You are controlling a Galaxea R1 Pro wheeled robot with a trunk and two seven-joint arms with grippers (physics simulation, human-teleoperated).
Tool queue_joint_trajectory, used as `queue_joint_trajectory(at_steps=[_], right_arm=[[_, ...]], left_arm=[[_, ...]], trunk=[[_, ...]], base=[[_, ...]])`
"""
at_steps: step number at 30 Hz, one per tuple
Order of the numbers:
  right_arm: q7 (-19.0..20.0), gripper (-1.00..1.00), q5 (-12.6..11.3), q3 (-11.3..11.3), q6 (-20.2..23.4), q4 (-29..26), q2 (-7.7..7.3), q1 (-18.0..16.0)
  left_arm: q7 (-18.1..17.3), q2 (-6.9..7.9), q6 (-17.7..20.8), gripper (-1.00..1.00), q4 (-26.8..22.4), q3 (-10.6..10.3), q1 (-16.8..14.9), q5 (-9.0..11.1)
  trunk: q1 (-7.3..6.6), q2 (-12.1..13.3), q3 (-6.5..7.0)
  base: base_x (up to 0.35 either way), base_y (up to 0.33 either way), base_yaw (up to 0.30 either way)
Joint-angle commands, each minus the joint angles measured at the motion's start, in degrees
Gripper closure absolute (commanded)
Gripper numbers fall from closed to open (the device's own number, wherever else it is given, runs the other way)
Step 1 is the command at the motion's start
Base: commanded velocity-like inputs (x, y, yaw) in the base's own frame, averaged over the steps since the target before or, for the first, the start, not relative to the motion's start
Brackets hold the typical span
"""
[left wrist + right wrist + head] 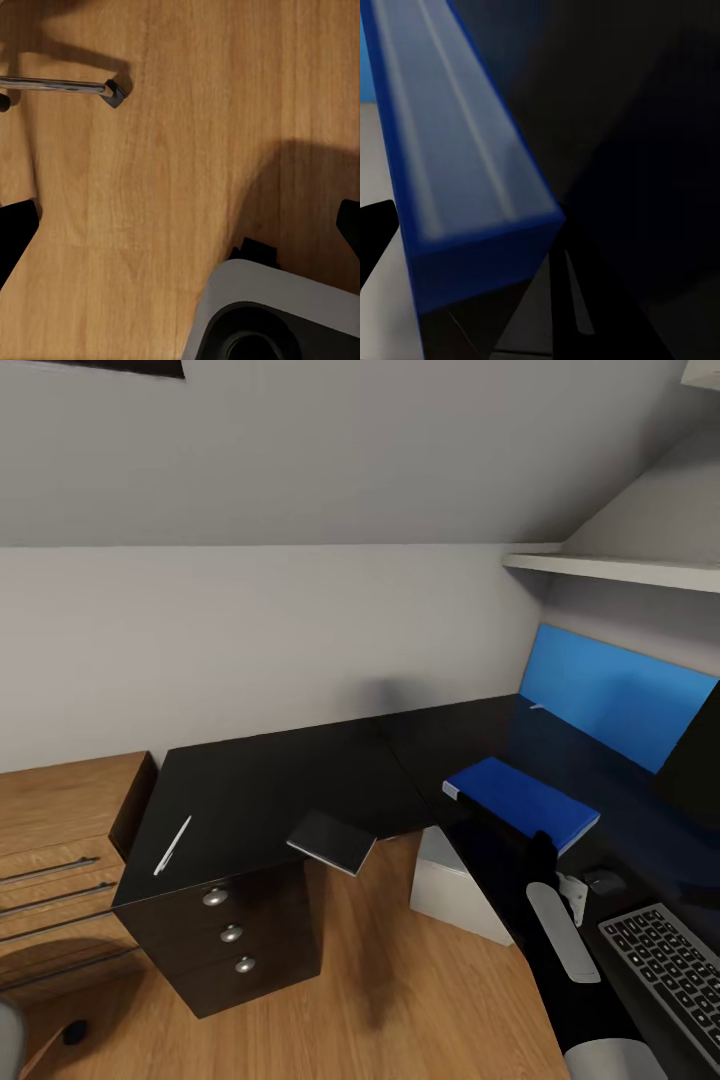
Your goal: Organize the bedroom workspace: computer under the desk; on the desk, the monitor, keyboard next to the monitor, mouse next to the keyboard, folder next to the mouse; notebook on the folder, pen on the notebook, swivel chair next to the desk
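Note:
The blue folder (522,801) lies flat on the black desk (260,785), in front of the blue panel. My right gripper (543,848) hovers open just beside the folder's near edge; the folder (457,165) looms close in the right wrist view. A dark notebook (332,841) overhangs the desk's inner edge. Further left on the desk lies a white pen (172,845). Keyboard (670,965) and mouse (604,880) sit at the right. The pale computer (455,885) stands under the desk. My left gripper (180,225) is open over the wood floor.
A wooden dresser (60,830) adjoins the desk's left end, beside a drawer unit (230,932) with round knobs. A white shelf (620,568) hangs above the monitor. A metal bar (60,85) and a grey rounded part (277,315) show over the floor.

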Motion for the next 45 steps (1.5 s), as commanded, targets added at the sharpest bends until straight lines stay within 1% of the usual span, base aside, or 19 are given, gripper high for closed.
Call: queue_joint_trajectory(at_steps=[1,25,26,40,45], right_arm=[[0.0,1.00,-0.4,0.0,-0.3,-0.1,0.03,0.0],[-0.1,1.00,-0.4,0.0,-0.2,-0.1,-0.06,0.0],[-0.1,-1.00,-0.4,0.0,-0.2,-0.1,-0.06,0.0],[-0.1,-1.00,-0.4,0.0,-0.1,-0.2,-0.06,-0.1],[-0.2,-1.00,-0.4,0.0,-0.1,-0.2,-0.06,0.0]], left_arm=[[0.3,0.04,-0.2,-1.00,0.0,-0.5,0.0,0.5],[0.3,0.04,-0.2,-1.00,0.0,-0.5,0.0,0.5],[0.3,0.04,-0.2,-1.00,0.0,-0.5,0.0,0.5],[0.3,0.05,-0.2,-1.00,0.0,-0.5,0.0,0.5],[0.3,0.04,-0.2,-1.00,0.0,-0.5,0.0,0.5]], trunk=[[0.00,0.0,-0.05],[0.00,0.0,-0.05],[0.00,0.0,-0.05],[0.00,0.0,-0.05],[0.00,0.0,-0.05]], base=[[0.000,0.000,0.000],[0.000,0.000,0.000],[0.000,0.000,0.000],[-0.002,0.000,0.000],[-0.203,0.000,0.000]])
